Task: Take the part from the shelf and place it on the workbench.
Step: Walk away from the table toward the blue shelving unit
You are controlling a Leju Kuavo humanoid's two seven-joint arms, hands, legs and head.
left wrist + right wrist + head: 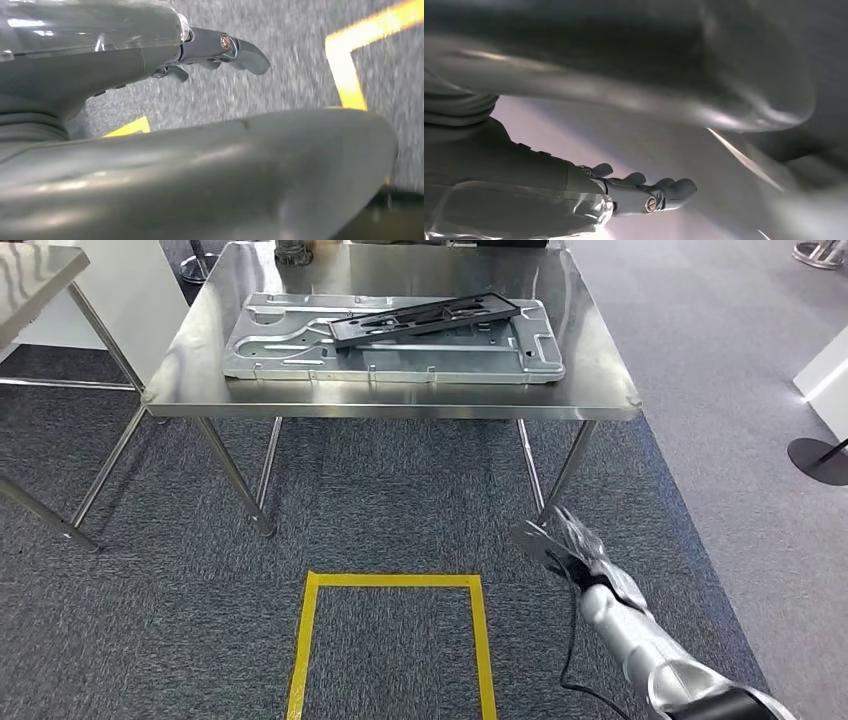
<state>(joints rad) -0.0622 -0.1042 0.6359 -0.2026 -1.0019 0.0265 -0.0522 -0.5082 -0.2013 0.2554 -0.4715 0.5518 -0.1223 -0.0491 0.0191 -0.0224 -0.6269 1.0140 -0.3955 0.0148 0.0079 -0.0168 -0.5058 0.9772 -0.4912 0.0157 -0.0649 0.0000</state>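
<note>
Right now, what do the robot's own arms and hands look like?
The right arm is silver metal ending in a black section, with a black cable alongside. The right hand is silvery grey. Wrist views show the left hand with a glossy cover, dark grey fingers and a brass-coloured screw.

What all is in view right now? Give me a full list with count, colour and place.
workbench: one, steel, straight ahead.
metal panel: one, silver-grey, flat on the workbench.
black part: one, long frame lying on the metal panel.
second table: one, steel, at far left, partly in view.
yellow tape square: one, on the grey carpet before the workbench.
black round base: one, on the floor at far right.
right hand: silver, low beside the workbench leg, holding nothing.
left hand: dark fingers apart, above the carpet, holding nothing.
</note>
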